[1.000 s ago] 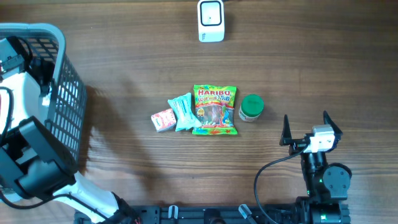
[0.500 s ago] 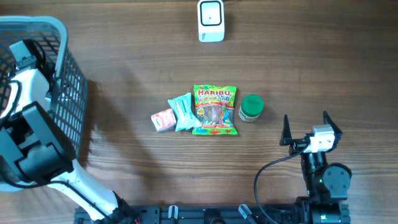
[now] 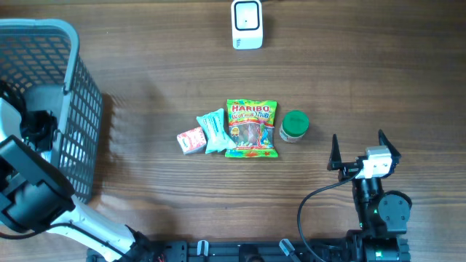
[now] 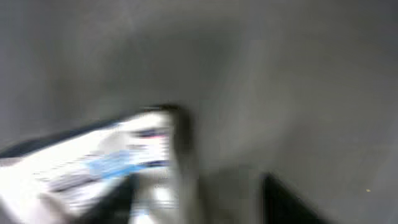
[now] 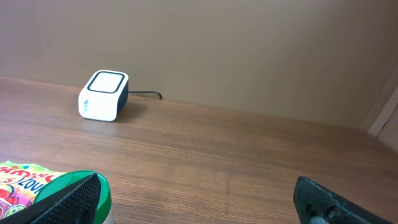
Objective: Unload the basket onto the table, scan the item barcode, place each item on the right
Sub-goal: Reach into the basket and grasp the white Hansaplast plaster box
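Haribo bag (image 3: pixel 251 129) lies mid-table, green-lidded jar (image 3: pixel 294 125) just right of it, teal packet (image 3: pixel 215 132) and small pink box (image 3: pixel 191 140) on its left, all well apart from white scanner (image 3: pixel 247 24) at far edge. Right gripper (image 3: pixel 357 138) hovers near jar, jaws spread wide, holding nothing. Left gripper (image 3: pixel 38 129) is at grey basket (image 3: pixel 69 44); wrist view blurred, cannot tell its jaw state.

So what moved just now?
The left arm slid back inside the basket, from its far end toward the robot's side, and the basket seems to have shifted slightly. Whether it took or dropped anything is too blurred to tell. The right gripper stayed open and still; the Haribo bag, the green-lidded jar and the scanner did not move.
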`<state>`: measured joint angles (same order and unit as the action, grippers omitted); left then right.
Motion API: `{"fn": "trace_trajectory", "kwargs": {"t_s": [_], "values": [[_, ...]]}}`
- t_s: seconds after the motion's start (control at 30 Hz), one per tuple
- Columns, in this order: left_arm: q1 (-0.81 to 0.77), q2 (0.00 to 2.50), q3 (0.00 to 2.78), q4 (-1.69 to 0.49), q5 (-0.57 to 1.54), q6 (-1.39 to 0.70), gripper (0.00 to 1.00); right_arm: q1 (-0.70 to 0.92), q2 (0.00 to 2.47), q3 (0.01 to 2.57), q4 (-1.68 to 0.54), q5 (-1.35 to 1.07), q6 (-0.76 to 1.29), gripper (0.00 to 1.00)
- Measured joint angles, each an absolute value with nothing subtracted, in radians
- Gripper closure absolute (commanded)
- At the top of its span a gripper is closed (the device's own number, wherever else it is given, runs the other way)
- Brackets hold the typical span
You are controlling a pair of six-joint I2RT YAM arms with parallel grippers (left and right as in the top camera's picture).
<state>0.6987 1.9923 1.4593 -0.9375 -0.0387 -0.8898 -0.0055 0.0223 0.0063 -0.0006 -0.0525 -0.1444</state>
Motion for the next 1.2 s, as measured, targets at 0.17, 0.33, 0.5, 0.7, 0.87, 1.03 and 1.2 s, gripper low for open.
{"fn": "trace_trajectory", "kwargs": {"t_s": [0.17, 0.33, 0.5, 0.7, 0.87, 1.03, 1.2], "values": [[0.696, 1.918, 1.435, -0.928, -0.023, -0.905, 0.00, -0.006, 0.022, 0.006, -0.001, -0.052, -0.144, 0.00], [0.670, 1.737, 1.433, -0.928, -0.017, -0.908, 0.00, -0.006, 0.022, 0.006, -0.001, -0.052, -0.144, 0.00], [0.633, 1.674, 1.433, -1.028, -0.017, -0.931, 0.00, -0.006, 0.022, 0.006, -0.001, -0.052, -0.144, 0.00], [0.597, 1.712, 1.394, -1.032, -0.017, -0.985, 0.00, -0.006, 0.022, 0.006, -0.001, -0.052, -0.144, 0.00], [0.597, 1.745, 1.317, -1.031, -0.043, -1.009, 0.00, -0.006, 0.022, 0.006, -0.001, -0.052, -0.144, 0.00], [0.597, 1.745, 1.284, -1.015, -0.097, -1.012, 0.00, -0.006, 0.022, 0.006, -0.001, -0.052, -0.144, 0.00], [0.597, 1.745, 1.283, -1.014, -0.109, -1.012, 0.00, -0.006, 0.022, 0.006, -0.001, -0.052, -0.144, 0.01]]}}
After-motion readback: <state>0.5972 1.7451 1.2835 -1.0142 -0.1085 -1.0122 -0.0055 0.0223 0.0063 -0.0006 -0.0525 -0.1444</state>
